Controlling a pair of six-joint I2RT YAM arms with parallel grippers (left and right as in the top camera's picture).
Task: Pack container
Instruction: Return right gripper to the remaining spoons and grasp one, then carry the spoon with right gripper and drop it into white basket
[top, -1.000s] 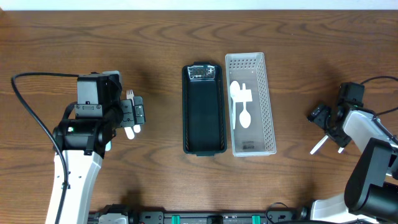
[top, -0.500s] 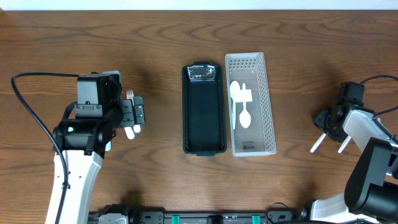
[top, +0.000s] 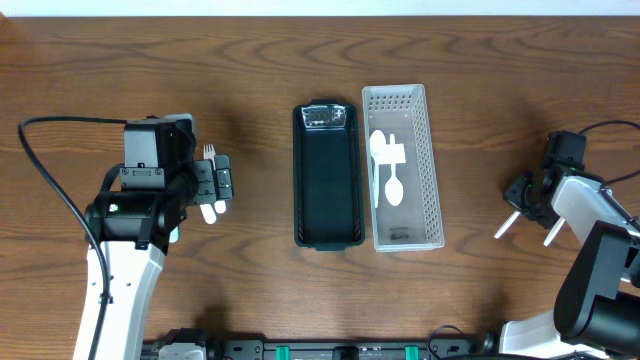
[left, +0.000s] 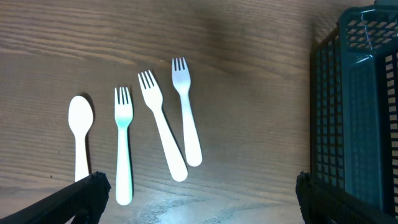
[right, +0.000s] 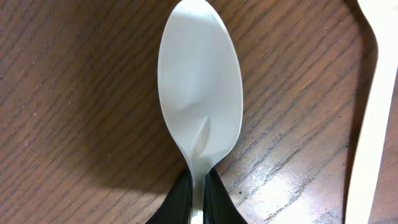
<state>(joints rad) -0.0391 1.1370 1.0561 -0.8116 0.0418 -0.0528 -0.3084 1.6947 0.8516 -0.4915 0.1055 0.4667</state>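
The dark wooden table (top: 250, 60) carries a black container (top: 328, 175) at its middle, with a white basket (top: 432, 150) touching its right side. Two spoons (top: 392, 190) already lie in that basket, while the black one looks empty (bar a shiny patch at its far end that I cannot make out). So packing seems barely begun.

Near the left edge, the left gripper (top: 222, 182) hovers with its jaws spread wide and nothing between them. Only its wrist view shows what waits below it: three forks (left: 161, 130) and a loose spoon (left: 81, 137) side by side on the wood.

Near the right edge, the right gripper (right: 198, 199) is pinched on the neck of the held spoon (right: 199, 93). The close view confirms this grip, and it shows a second white handle (right: 367, 124) just beside it.
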